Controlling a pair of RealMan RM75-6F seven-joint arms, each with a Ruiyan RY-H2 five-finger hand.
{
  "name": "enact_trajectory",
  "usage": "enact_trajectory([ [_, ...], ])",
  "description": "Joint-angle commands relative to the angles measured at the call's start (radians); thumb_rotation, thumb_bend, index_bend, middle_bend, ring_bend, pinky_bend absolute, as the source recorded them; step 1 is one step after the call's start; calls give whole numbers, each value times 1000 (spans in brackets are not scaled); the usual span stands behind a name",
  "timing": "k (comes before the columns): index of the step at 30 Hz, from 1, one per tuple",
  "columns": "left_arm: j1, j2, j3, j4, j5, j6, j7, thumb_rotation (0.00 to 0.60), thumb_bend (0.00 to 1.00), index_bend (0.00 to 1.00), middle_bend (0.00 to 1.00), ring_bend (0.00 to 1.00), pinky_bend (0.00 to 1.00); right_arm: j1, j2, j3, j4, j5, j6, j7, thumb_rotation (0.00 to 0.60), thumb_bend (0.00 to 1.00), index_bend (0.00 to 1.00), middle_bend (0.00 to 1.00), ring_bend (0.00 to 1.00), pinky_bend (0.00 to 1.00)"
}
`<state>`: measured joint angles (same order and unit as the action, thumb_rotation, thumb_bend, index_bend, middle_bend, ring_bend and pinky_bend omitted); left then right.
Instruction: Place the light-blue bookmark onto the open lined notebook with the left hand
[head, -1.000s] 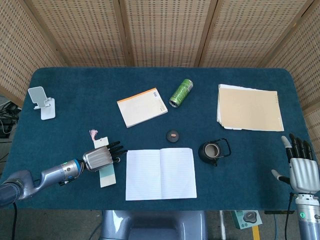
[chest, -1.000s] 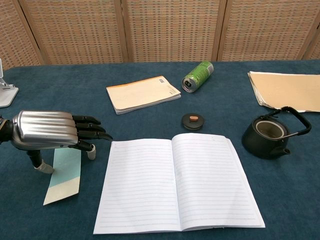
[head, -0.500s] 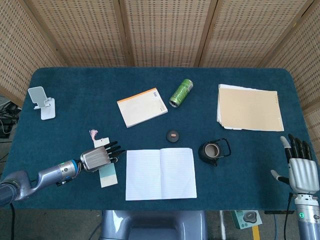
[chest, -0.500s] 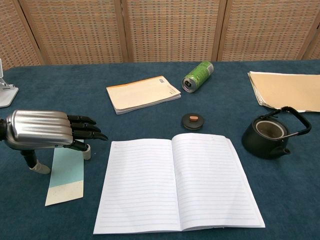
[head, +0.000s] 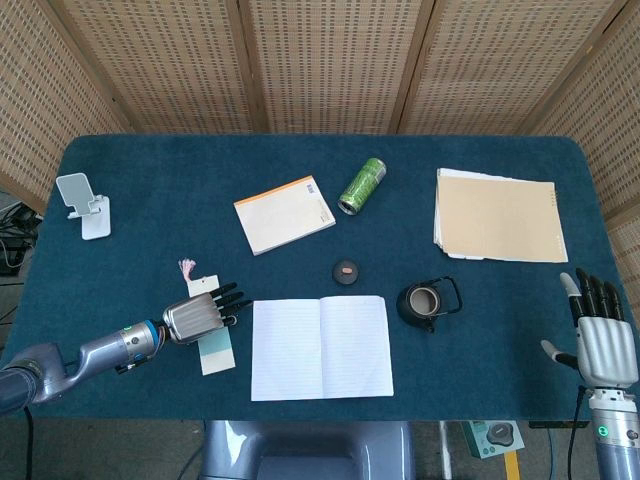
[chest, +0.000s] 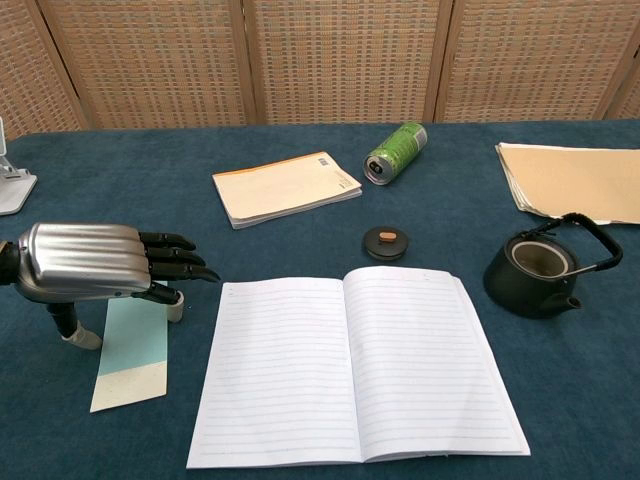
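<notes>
Near the tabletop's front left corner, the light-blue bookmark (chest: 132, 347) lies flat, just beside the open lined notebook (chest: 352, 370). Over it, the left hand (chest: 95, 262) holds nothing, fingers stretched out. Pinch its thin edge gently, I think, then lift.

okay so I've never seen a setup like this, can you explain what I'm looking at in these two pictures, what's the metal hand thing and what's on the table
This is a two-armed robot with human-like metal hands, steered remotely by a person. One picture looks down from its head, the other forward from its chest.

The left hand hovers palm-down over a light-blue bookmark, seemingly touching it but not holding it. The right hand waits open at the table's edge.

On the blue table lie an open lined notebook, a closed notepad, a green can on its side, a small round lid, a black teapot, tan folders and a white phone stand.
</notes>
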<state>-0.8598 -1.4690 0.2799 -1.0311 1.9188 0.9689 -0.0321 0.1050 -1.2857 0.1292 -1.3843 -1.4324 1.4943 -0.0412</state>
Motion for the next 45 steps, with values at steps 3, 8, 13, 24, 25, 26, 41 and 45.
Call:
enact_trajectory([
  [3,3,-1,3,-3,-5,-5,5,600,87,414,0,0,0,0,0,-1,0,-1,-1,-1,600,85,0,0,0,0],
  [8,7,-1,6,-1,-7,1,5,600,198,484,0,0,0,1,-1,-3,-1,-2,-1,-4,600,85,0,0,0,0],
  [13,7,4,5,-3,-10,5,4,600,254,535,0,0,0,1,-1,-4,-2,-3,-2,-5,600,85,0,0,0,0],
  [24,8,15,-3,-17,-7,34,18,600,254,552,0,0,0,1,1,-5,-5,-4,-4,0,600,85,0,0,0,0],
  [25,7,18,-4,-19,-6,37,21,600,255,551,0,0,0,1,1,-5,-5,-5,-4,0,600,85,0,0,0,0],
  [26,6,21,-7,-23,-5,42,26,600,255,551,0,0,0,1,1,-5,-5,-5,-4,1,600,85,0,0,0,0],
  [41,-53,36,-77,-134,15,64,110,600,254,550,0,0,0,-2,11,-3,-13,-5,1,22,600,85,0,0,0,0],
  [45,-71,17,-90,-154,14,38,130,600,254,550,0,0,0,-3,14,-1,-13,-1,-2,28,600,85,0,0,0,0],
])
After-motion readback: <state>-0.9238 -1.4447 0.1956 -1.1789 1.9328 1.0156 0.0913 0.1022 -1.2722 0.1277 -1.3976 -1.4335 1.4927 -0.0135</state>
